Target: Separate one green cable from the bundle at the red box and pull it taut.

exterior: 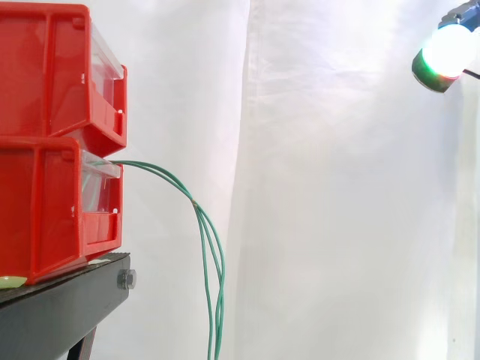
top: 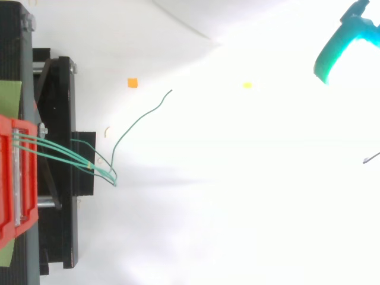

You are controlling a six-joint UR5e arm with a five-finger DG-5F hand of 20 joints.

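Hanging from the lower red box [exterior: 52, 217] at left, thin green cables [exterior: 217, 330] droop limp. We judge them light and floppy, best pinched singly where the strands part. The hand [exterior: 448, 52] hovers high right, well apart; we cannot tell its state.

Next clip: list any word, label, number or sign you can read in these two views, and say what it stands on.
No text can be read in either view.
red bins: plain faces, no label or number to be seen.
black stand: no marking to be seen.
orange square and yellow scrap on the white ground: too small to tell whether they bear any print.
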